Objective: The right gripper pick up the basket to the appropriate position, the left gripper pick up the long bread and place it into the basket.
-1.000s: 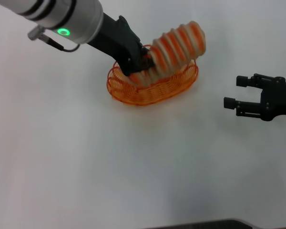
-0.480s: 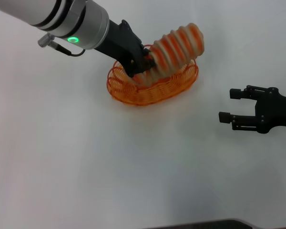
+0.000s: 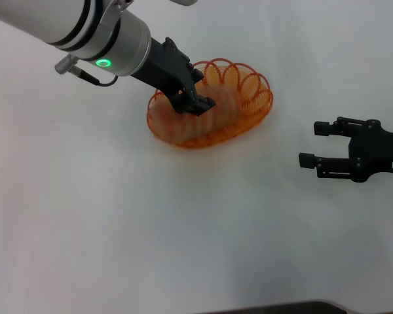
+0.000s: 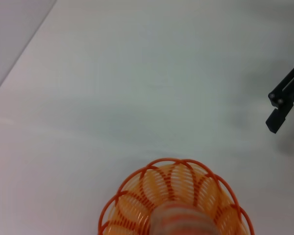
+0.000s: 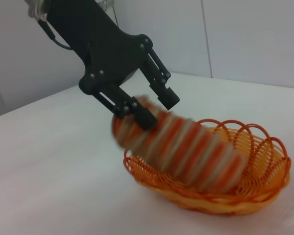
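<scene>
left gripper (image 3: 198,103): upper centre-left of the head view, reaching in from the upper left corner, its black fingers (image 5: 146,116) spread apart over the left end of the basket; in the right wrist view the fingers stand at the raised end of the loaf, and whether they touch it i cannot tell.
long bread (image 5: 179,150): motion-blurred; in the right wrist view it lies slanted inside the basket, one end down in the far part of the basket, the other end raised above the rim just under the left gripper; in the head view it is only a pale orange smear (image 3: 213,111) inside the wire.
basket (image 3: 249,121): upper centre of the head view, resting on the bench, its long axis tilted up toward the right; the scalloped loops of the rim show plainly along its upper right side; in the left wrist view its rim (image 4: 175,166) sits at the bottom centre of the frame.
right gripper (image 3: 309,144): right edge of the head view, at mid height, well apart from the basket, fingers parted and holding nothing, pointing left.
bench (image 3: 118,222): plain white surface under everything.
</scene>
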`<state>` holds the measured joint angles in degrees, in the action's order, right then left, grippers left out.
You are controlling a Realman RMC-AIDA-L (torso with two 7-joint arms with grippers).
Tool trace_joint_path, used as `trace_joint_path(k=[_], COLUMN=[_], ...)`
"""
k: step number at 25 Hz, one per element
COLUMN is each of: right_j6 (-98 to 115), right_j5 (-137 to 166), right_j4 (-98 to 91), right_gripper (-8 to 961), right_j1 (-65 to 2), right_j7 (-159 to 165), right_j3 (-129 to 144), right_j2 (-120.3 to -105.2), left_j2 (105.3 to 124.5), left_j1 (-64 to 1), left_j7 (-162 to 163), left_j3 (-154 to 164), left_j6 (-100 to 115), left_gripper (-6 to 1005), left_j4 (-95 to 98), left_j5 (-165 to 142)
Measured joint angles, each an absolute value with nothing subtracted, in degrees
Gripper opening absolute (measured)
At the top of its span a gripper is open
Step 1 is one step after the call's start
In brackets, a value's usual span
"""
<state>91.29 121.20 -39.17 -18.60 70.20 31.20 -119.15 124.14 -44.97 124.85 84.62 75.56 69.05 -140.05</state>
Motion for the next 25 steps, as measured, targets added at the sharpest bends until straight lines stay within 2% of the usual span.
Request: trace_joint_path(k=[3,8,10,19,25], right_j6=[91.2,91.2,91.1,91.4,91.5], right_j5=[121.2,121.2,121.1,121.2,121.2], right_j4=[-38.9,-38.8,-38.8,-39.0,-39.3], right_gripper=[834,833,832,831,830], right_j1=[-18.8,-19.0,-19.1,-19.7,-20.2], right_j7=[70.3,70.1,70.0,70.0,70.0], right_j3=[31.2,31.1,31.0,31.2,31.2], right_j2=[-119.10,-119.08,-119.08,-118.63,-118.40], left_j2=[124.23,124.25,124.20,123.78,123.19], left_j1=[-44.6,-43.5,-42.5,-35.7,-33.9], left_j7=[125.0,124.9,124.2,110.2,102.6], left_j3=[84.4,84.1,83.3,68.3,55.9], left_j6=[75.2,74.2,73.5,80.2,89.8], left_gripper=[360,560,791,803,800], left_j4=[69.1,69.1,69.6,67.8,60.5], left_j5=[-139.9,-139.4,-138.0,-124.4,-123.2])
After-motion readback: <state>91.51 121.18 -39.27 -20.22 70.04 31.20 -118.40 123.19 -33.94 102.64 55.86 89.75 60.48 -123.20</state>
